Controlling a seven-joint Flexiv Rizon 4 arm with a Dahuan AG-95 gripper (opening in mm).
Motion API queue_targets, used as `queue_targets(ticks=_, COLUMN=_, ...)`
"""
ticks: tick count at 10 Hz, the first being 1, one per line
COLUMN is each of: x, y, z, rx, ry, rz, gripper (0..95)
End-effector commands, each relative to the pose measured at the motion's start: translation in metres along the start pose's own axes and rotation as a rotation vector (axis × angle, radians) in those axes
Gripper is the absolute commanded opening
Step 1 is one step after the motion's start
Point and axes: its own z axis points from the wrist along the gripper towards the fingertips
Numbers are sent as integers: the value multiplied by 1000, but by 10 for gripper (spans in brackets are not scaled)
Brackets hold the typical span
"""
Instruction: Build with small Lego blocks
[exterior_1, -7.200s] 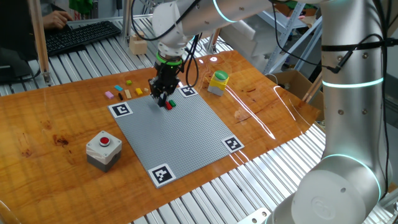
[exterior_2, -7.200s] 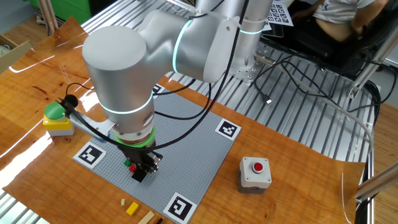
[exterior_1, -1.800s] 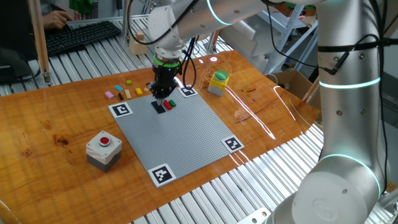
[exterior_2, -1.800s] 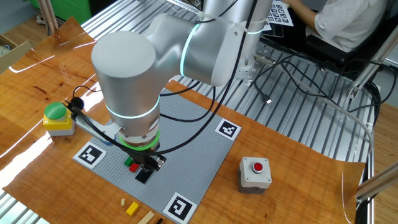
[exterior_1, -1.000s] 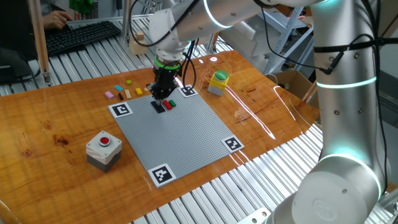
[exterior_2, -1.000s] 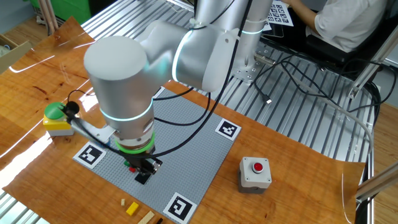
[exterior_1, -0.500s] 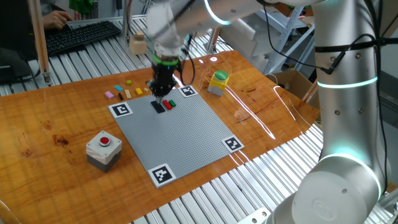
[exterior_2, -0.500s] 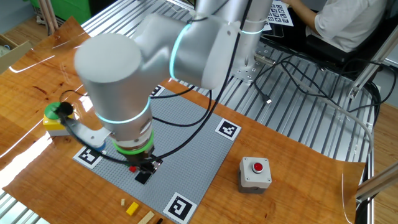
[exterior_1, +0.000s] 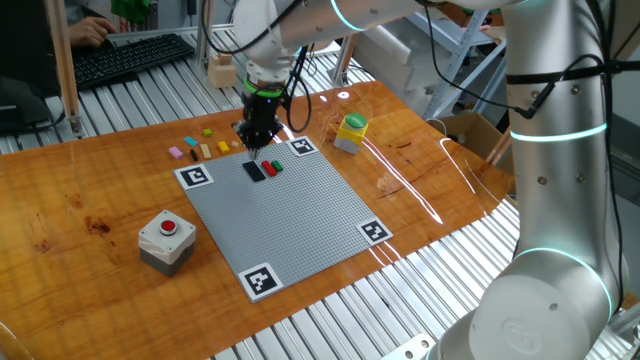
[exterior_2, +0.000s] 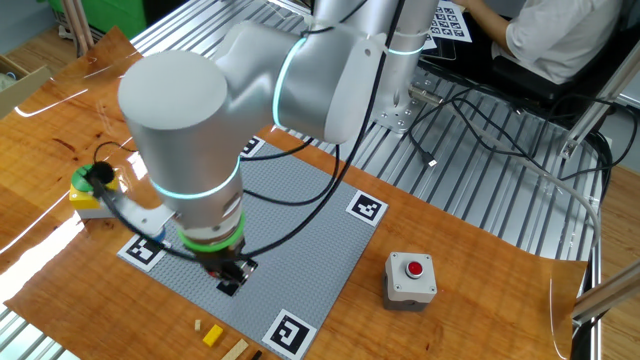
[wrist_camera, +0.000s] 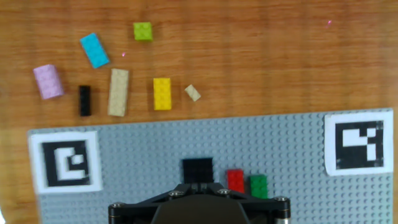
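Observation:
Three small Lego blocks sit side by side on the grey baseplate (wrist_camera: 292, 186): black (wrist_camera: 198, 169), red (wrist_camera: 235, 180) and green (wrist_camera: 258, 185). They also show in one fixed view as black (exterior_1: 255, 170), red (exterior_1: 267, 168) and green (exterior_1: 276, 165). Loose on the wood lie pink (wrist_camera: 48, 81), blue (wrist_camera: 95, 50), lime (wrist_camera: 143, 31), thin black (wrist_camera: 84, 100), long tan (wrist_camera: 118, 92), yellow (wrist_camera: 161, 93) and tiny tan (wrist_camera: 193, 93) blocks. My gripper (wrist_camera: 199, 185) is shut and holds nothing. It hangs just above the black block, near the plate's edge (exterior_1: 256, 143).
A grey box with a red button (exterior_1: 166, 240) stands on the wood left of the baseplate (exterior_1: 290, 215). A yellow object with a green top (exterior_1: 351, 132) sits beyond the plate's far corner. A pale wooden block (exterior_1: 221, 72) and a keyboard (exterior_1: 130, 58) lie at the back.
My gripper has lifted off the black block and drifted a little toward the loose blocks. The black block stays on the plate beside the red and green ones.

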Motion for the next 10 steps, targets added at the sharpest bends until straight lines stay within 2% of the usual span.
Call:
queue_targets(ticks=1, x=-11, y=1, z=-4, rx=2, ry=4, rz=-14, gripper=190)
queue_targets(ticks=3, x=-25, y=1, z=-5, rx=2, ry=4, rz=-32, gripper=190)
queue_targets(ticks=6, x=-47, y=1, z=2, rx=2, ry=-3, rz=-69, gripper=190)
queue_targets(ticks=7, x=-52, y=1, z=4, rx=2, ry=-10, rz=-78, gripper=190)
queue_targets(ticks=10, x=-63, y=0, z=9, rx=3, ry=-10, rz=-113, gripper=190)
